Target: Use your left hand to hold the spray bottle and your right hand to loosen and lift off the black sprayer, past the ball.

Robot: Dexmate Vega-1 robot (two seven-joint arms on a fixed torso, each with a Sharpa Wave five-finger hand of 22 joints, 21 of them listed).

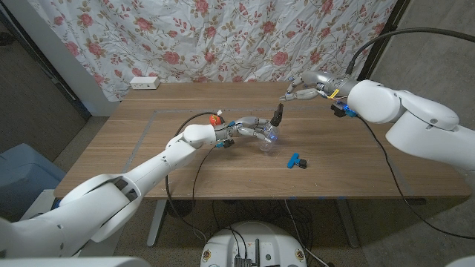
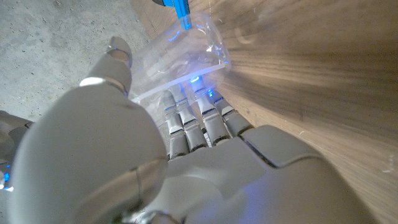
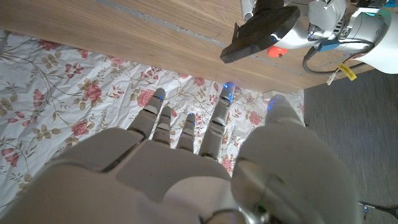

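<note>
My left robot hand [image 1: 256, 130] grips the clear spray bottle [image 1: 269, 141] at the frame's centre, standing on the bench [image 1: 349, 159] with its long axis about upright and the black sprayer [image 1: 279, 114] on top. My right robot hand [image 1: 303, 90] hovers empty, fingers loosely spread, up and to the right of the sprayer, apart from it. It must come down-left onto that sprayer.
</note>
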